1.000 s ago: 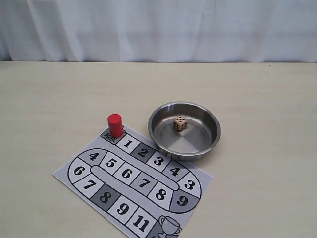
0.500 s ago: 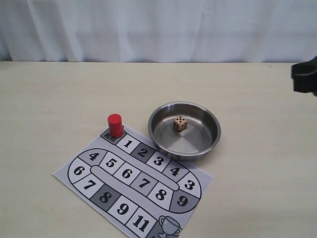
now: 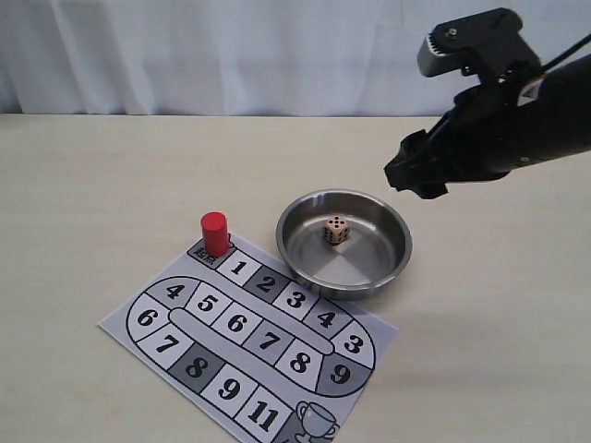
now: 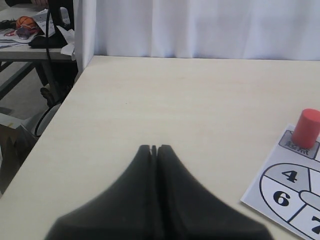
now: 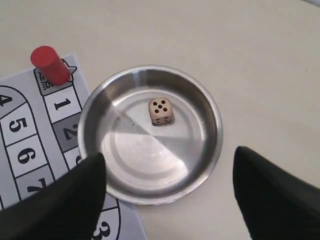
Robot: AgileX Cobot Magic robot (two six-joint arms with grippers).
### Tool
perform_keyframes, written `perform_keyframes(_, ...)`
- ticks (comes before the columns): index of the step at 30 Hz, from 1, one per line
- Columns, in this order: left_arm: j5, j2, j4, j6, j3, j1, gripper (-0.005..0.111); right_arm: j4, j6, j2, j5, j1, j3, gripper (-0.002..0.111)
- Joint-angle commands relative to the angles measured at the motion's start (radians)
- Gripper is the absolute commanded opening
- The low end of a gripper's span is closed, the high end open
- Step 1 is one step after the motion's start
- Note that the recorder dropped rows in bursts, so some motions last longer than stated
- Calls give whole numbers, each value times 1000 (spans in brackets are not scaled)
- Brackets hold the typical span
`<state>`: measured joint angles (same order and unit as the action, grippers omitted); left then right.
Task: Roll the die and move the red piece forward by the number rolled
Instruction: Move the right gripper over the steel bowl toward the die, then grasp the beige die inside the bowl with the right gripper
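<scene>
You're running this in a robotics lab, not anybody's home. The pale wood-look table [image 3: 111, 185] is a plain work surface, and a white curtain [image 3: 277, 55] hangs right along its far edge as a blank backdrop, the way you'd screen off a test bench. A black robot arm [image 3: 545, 111] reaches in over the table from the right. Your left wrist view gives it away most. Past the curtain's edge there's a second desk [image 4: 35, 54] cluttered with papers [image 4: 55, 27] and an orange ball [image 4: 25, 21], a black cable [image 4: 48, 40] hanging down off it, and bare grey floor [image 4: 22, 100] below.
</scene>
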<state>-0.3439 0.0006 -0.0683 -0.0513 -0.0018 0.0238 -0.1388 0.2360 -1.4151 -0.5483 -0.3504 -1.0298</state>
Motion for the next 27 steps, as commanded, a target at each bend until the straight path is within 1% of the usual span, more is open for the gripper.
perform_keyframes(1,12,-1,0,-6,2,0,0,-29,3,-125,-31,-2,-77,68)
perform_keyframes(11,12,-1,0,-6,2,0,0,-66,40,-412,-32,-5,-252,68)
perform_keyframes(17,12,-1,0,-6,2,0,0,-78,106,-527,-22,-41,-297,68)
perform_keyframes(22,12,-1,0,-6,2,0,0,-90,108,-588,99,-62,-302,68)
perform_keyframes(27,12,-1,0,-6,2,0,0,-84,108,-642,162,-62,-302,68)
